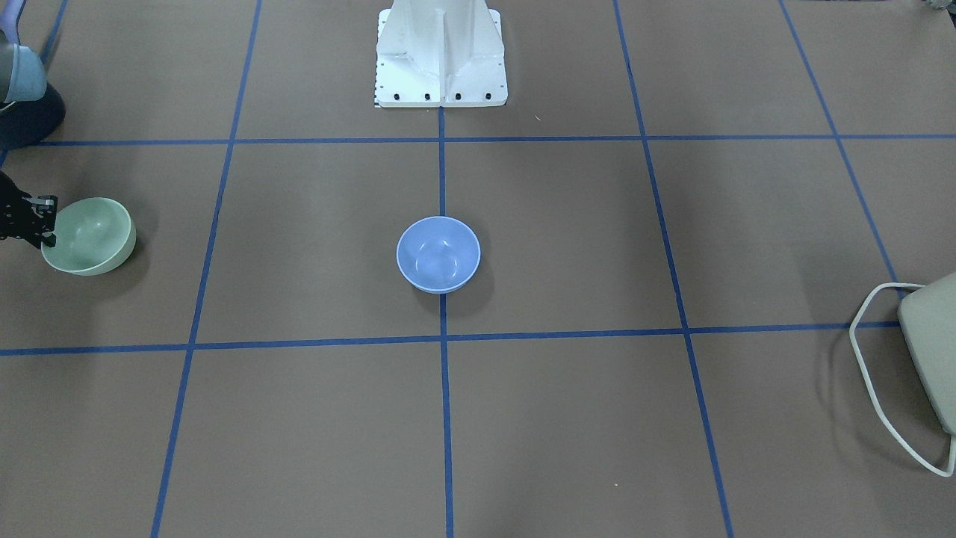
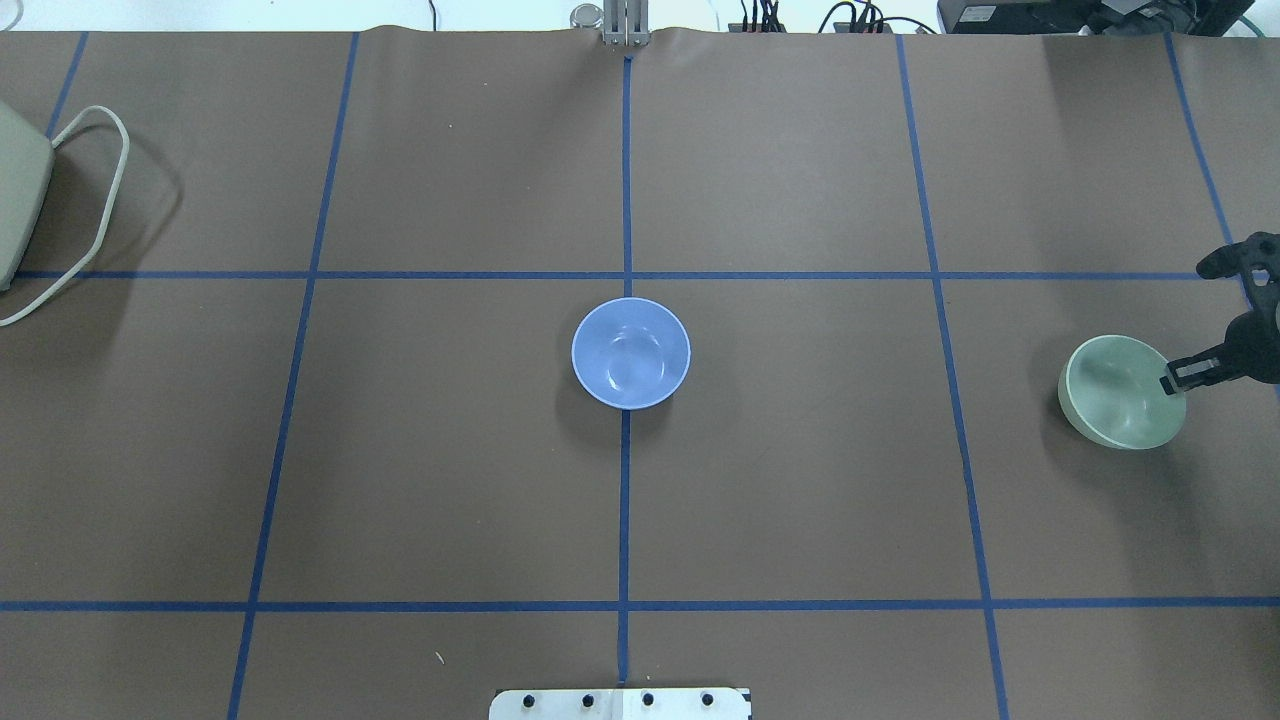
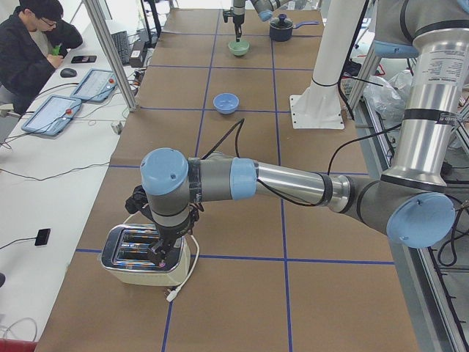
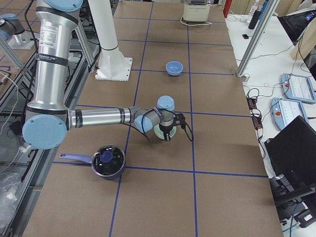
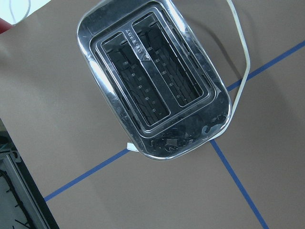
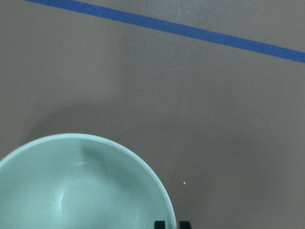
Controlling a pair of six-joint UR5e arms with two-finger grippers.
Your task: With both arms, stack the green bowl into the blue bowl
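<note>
From where I stand, the green bowl (image 2: 1115,395) is out near the right edge of the table (image 2: 800,480), well apart from the blue bowl (image 2: 630,352), which sits upright and empty at the table's middle. The right gripper (image 2: 1178,376) is at the green bowl's outer rim, one finger reaching inside the wall. In the wrist view the two fingertips (image 6: 159,224) sit close together astride the rim, so I take them to be pinched on it, though they're cut off at the picture's bottom edge and I can't swear to it. The bowl looks tipped, its mouth leaning toward the table's middle, which fits a rim grasp that has taken some of its weight. I'd call this the pick-up step, with nothing stacked yet. The left gripper (image 3: 163,253) hangs over the toaster (image 5: 152,86) by the left edge, far from both bowls, and its fingers are spread wide. Next, I'd judge, the right arm needs a clean lift with the bowl levelled, then a carry toward the middle. If both arms are to share the work, the left must come in from its edge to meet it. A one-sided rim pinch on a glossy bowl could slip or swing.
</note>
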